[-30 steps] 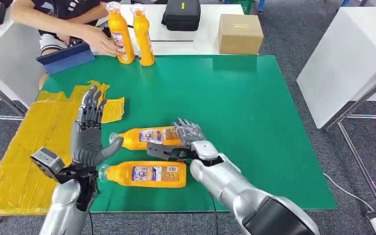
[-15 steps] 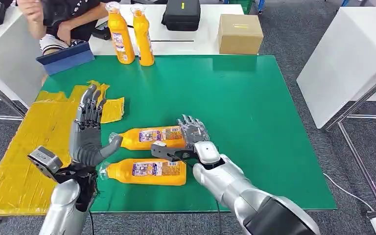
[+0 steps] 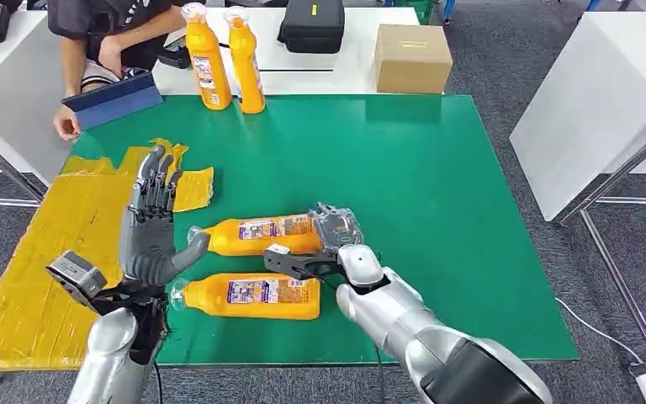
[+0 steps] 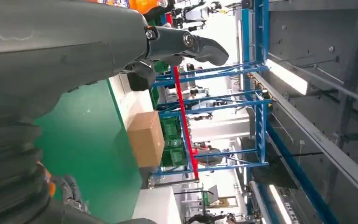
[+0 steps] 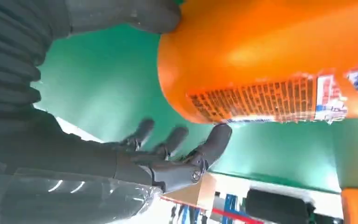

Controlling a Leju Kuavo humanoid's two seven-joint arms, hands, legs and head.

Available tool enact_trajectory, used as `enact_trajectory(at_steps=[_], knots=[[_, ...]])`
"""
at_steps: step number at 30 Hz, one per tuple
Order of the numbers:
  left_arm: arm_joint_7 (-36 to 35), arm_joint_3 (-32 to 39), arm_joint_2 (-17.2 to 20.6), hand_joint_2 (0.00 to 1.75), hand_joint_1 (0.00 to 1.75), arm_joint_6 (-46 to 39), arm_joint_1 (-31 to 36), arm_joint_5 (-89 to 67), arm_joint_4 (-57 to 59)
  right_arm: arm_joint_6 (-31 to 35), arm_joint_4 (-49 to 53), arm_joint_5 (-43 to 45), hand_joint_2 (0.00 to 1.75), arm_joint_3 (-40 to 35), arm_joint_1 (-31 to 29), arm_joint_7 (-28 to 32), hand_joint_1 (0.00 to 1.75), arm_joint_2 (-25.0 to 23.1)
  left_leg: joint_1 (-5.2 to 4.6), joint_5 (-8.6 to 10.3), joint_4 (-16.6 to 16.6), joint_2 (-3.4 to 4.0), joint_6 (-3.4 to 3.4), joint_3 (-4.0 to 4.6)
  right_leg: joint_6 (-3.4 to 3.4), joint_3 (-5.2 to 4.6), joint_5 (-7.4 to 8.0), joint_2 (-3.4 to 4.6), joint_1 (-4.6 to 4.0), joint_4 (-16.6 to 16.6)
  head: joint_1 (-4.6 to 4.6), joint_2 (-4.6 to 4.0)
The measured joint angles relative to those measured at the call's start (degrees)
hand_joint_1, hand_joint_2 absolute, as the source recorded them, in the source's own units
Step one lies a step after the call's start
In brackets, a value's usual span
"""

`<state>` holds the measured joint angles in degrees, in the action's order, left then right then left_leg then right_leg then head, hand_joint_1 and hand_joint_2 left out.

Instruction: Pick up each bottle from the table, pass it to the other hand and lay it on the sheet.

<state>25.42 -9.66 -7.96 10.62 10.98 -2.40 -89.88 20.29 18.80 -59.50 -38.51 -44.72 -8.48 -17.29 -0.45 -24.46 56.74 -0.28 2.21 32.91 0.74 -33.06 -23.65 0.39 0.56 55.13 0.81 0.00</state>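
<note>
My right hand (image 3: 333, 240) sits at the base end of the farther of two orange bottles (image 3: 256, 236) lying on the green table (image 3: 420, 185), fingers (image 5: 212, 142) curving round behind the bottle's bottom and thumb (image 3: 290, 261) lying along its near side; the wrist view shows the fingertips just short of the orange wall, so whether I truly grip the bottle I cannot tell. That bottle lies on its side, cap pointing away from my right hand toward my left. Just nearer to me than my right hand, a second orange bottle (image 3: 248, 296) lies parallel, cap pointing the same way, beside the first with a strip of green showing between them. My left hand (image 3: 150, 223) stands upright and open beyond the caps, fingers spread and raised, thumb reaching toward the farther bottle's cap, holding nothing. Past my left hand the yellow sheet (image 3: 46, 252) covers the table's left edge, crumpled at its far end. Far across the table from both hands, two more orange bottles (image 3: 223, 59) stand upright just beside each other at the far edge, with a cardboard box (image 3: 412, 57) and a black case (image 3: 312, 25) on the white table behind them. A person (image 3: 109, 34) sits at the far left corner beside a blue-edged board (image 3: 113, 99).
</note>
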Motion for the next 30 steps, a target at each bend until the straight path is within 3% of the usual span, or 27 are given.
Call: enact_trajectory(at_steps=[2,3,4,30], knots=[[0.0,0.0,0.0,1.75,0.0,0.0,-0.4,0.0,-0.5,1.0,0.0,-0.7,1.75,0.0,0.1,0.3,1.45,0.2,0.0,0.0,0.0,0.01,0.0,-0.04,0.0,0.01,0.0,0.0,0.0,0.0,-0.02,0.0],[0.0,0.0,0.0,1.75,0.0,0.1,-0.5,0.0,-0.6,1.4,0.0,-0.9,1.75,0.0,0.1,0.5,1.12,0.3,0.0,0.0,0.0,0.02,0.0,-0.05,0.0,0.01,0.0,0.0,0.0,0.0,0.0,0.0],[0.0,0.0,0.0,1.75,0.0,0.2,-0.6,0.0,-0.6,1.6,0.0,-1.0,1.75,0.0,0.1,0.7,0.02,0.4,0.0,0.0,0.0,0.02,0.0,-0.07,0.0,0.02,0.0,0.0,0.0,0.0,-0.02,0.0],[0.6,0.0,0.0,1.75,0.0,0.7,-1.0,0.1,-0.7,1.9,-0.1,-2.0,1.75,0.0,1.3,1.2,0.0,1.2,0.02,0.03,0.0,0.01,-0.05,-0.09,-0.17,0.03,0.11,0.0,0.0,0.0,-0.02,0.0]])
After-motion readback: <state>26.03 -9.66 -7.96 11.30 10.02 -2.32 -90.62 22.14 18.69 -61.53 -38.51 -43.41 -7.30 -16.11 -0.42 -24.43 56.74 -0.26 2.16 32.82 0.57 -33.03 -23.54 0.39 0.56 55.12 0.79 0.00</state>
